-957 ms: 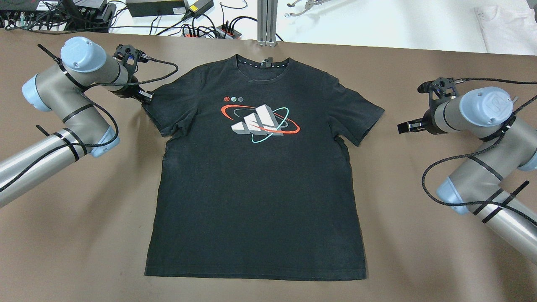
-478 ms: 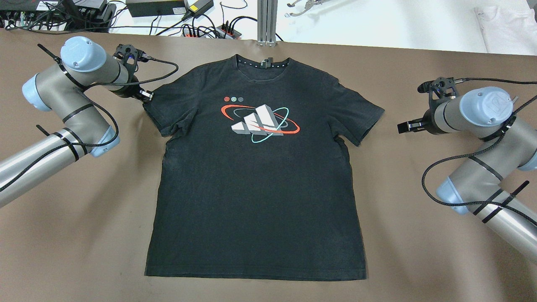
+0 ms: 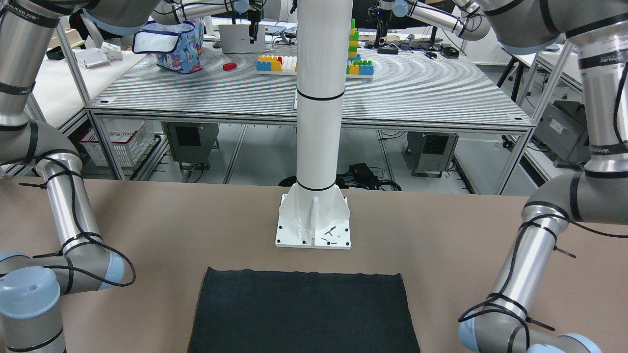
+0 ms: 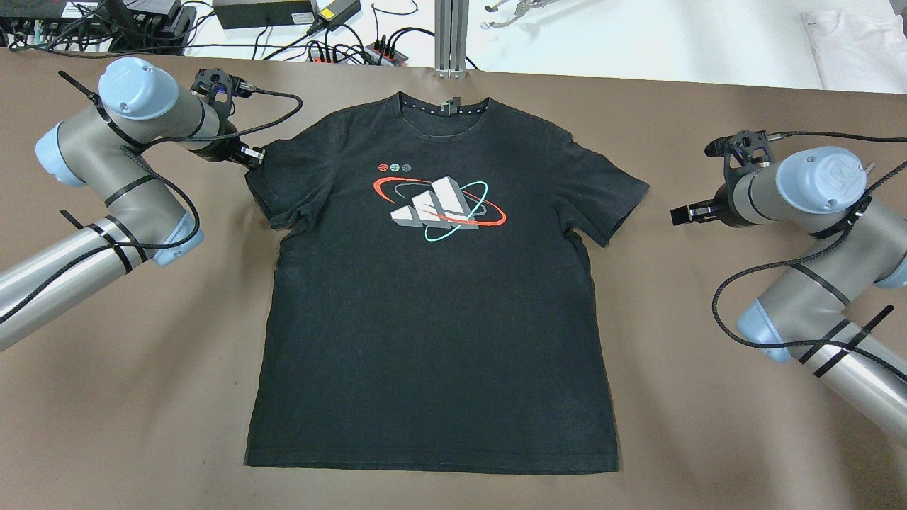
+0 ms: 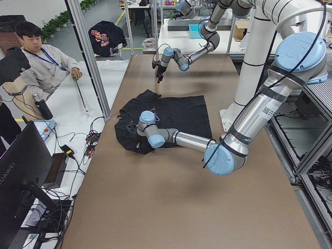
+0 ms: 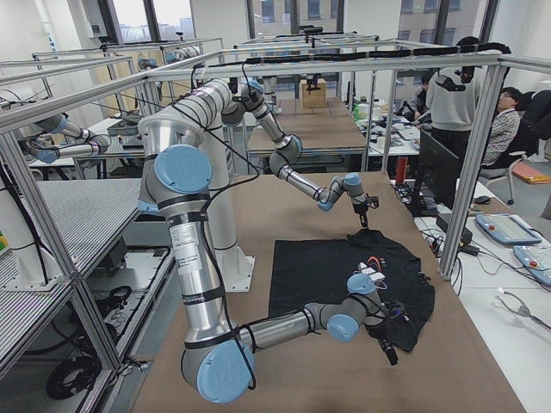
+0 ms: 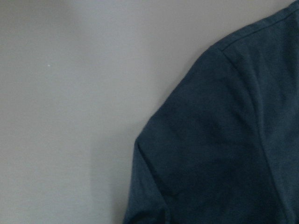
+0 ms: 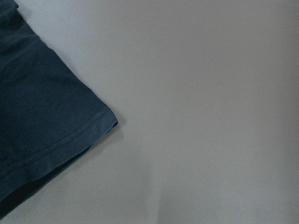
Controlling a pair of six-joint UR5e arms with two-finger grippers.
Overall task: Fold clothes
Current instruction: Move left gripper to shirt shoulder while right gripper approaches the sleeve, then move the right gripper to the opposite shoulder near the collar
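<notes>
The clothes are a black T-shirt with a red, white and teal print, lying flat and face up on the brown table, collar at the far edge. The front-facing view shows only its hem end. My left gripper sits at the outer edge of the shirt's left sleeve; its wrist view shows the sleeve and shoulder but no fingers. My right gripper hovers over bare table a short way off the right sleeve, whose hem corner shows at the left of its wrist view. My left gripper is shut; I cannot tell whether my right one is open or shut.
The white pillar base stands just behind the shirt's hem. An aluminium post, cables and power strips line the far edge. A white garment lies beyond it. A seated person is off the table's far side.
My left gripper has shifted slightly right and up, at the sleeve's edge. The right arm and the shirt have stayed put.
</notes>
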